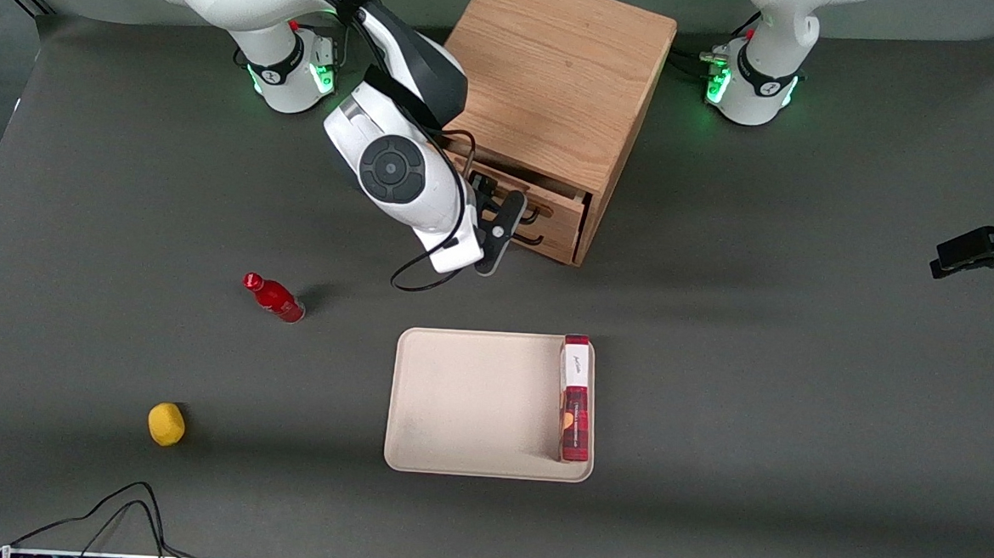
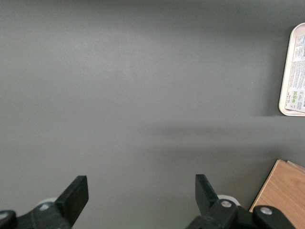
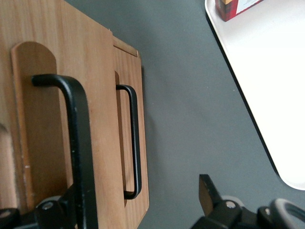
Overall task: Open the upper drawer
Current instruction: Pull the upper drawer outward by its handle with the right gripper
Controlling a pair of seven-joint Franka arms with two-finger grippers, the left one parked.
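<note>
Close-up, gripper (image 3: 138, 205) astride upper drawer (image 3: 57, 119) handle

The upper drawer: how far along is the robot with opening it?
Done: the gripper has reached the cabinet and sits open at the upper drawer, its black handle between the fingers. The drawer front seems to stand slightly proud of the lower drawer. In hand: pulling the drawer open, a finger hooked behind the handle. Left: pulling the drawer the rest of the way out.

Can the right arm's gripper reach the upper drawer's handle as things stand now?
Probably yes. The gripper is open in front of the upper drawer, and its black handle already lies beside one finger. Nothing blocks the way.
</note>
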